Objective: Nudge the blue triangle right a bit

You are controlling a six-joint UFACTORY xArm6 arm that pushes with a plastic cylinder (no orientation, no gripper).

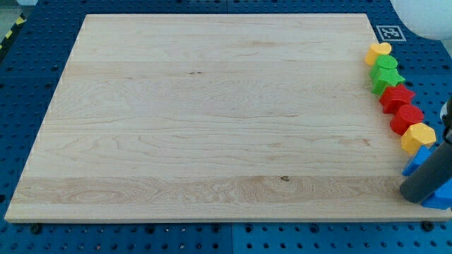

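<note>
Several blocks stand in a column along the board's right edge. From the top they are a yellow heart (378, 52), a green block (385, 63), a green star (387, 80), a red star (397, 97), a red block (406, 118) and a yellow hexagon (418, 137). Below the hexagon a blue block (418, 161), possibly the triangle, shows partly behind my rod. A second blue block (442, 198) lies at the bottom right, half hidden; its shape is unclear. My tip (412, 196) rests at the board's right edge, between the two blue blocks and touching or nearly touching both.
The wooden board (212, 120) lies on a blue perforated table (28, 63). A black-and-white marker tag (388, 32) sits by the board's top right corner. A white rounded object (424, 17) is at the view's top right.
</note>
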